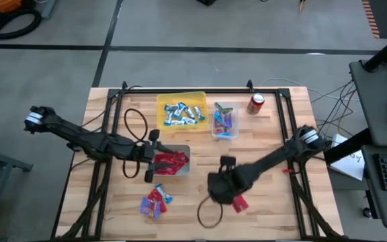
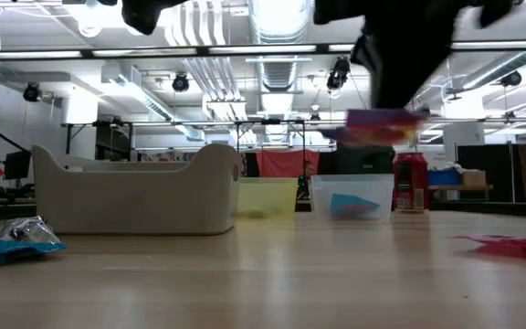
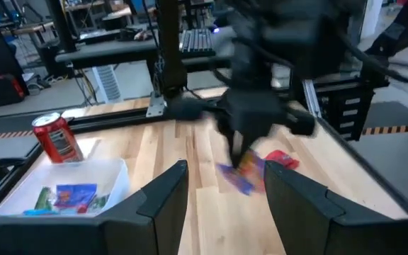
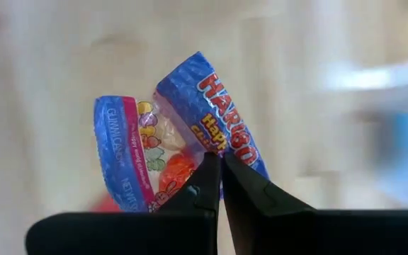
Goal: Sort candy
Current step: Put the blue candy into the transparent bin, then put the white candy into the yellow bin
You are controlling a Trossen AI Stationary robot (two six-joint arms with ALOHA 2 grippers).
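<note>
Right end effector [image 4: 220, 185] has a blue-and-pink crinkly gummy packet [image 4: 183, 131] pinched and lifted; I am mid-carry.

I see the packet clear of the wooden worktop [image 1: 267, 141], hanging over its near middle, a red flat packet [image 1: 240, 204] lying just beside. My guess for the next move: swing it to the clear plastic bin [image 1: 225, 132] that already holds blue packets, then release above it. The left end effector [image 3: 222, 185] waits with its fingers apart over the white bin of red packets [image 1: 171, 162].

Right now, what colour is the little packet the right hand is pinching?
Blue with a pink stripe and colourful gummies on it; the packet shows best in the right wrist view.
</note>
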